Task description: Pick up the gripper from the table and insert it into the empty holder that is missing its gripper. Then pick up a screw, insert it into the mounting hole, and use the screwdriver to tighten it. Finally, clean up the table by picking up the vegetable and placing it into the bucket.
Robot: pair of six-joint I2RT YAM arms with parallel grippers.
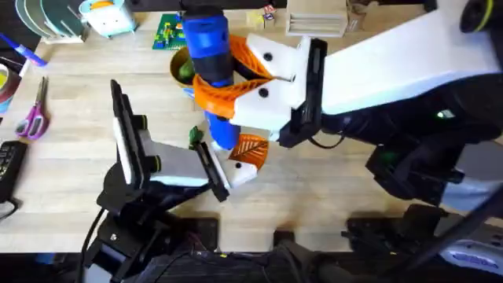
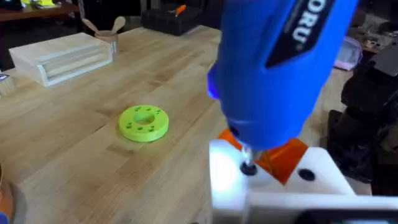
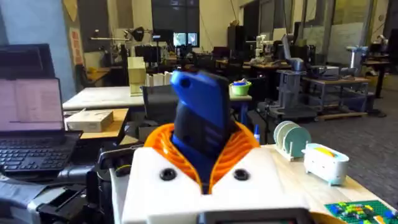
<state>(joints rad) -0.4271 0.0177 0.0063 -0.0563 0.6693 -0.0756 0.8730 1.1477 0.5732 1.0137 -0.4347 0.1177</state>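
My right gripper [image 1: 216, 82] reaches in from the right and is shut on the blue screwdriver [image 1: 208, 43], which stands nearly upright between its orange pads [image 3: 158, 140]. In the left wrist view the screwdriver [image 2: 280, 68] has its metal tip on a screw [image 2: 248, 168] in the white holder [image 2: 280, 190]. The orange gripper [image 2: 291, 154] sits in the holder behind the tip. My left gripper [image 1: 240, 161] is right at the holder, under the screwdriver. The dark-green vegetable [image 1: 195, 137] lies on the table beside the screwdriver's lower end. The tan bucket [image 1: 178, 61] stands behind it, with something green inside.
A lime-green disc [image 2: 143, 122] lies on the table beyond the holder. A pale wooden box [image 2: 59, 57] stands at the back. Purple-handled scissors [image 1: 33, 118] lie at the far left, and a black device [image 1: 8, 165] sits on the left edge.
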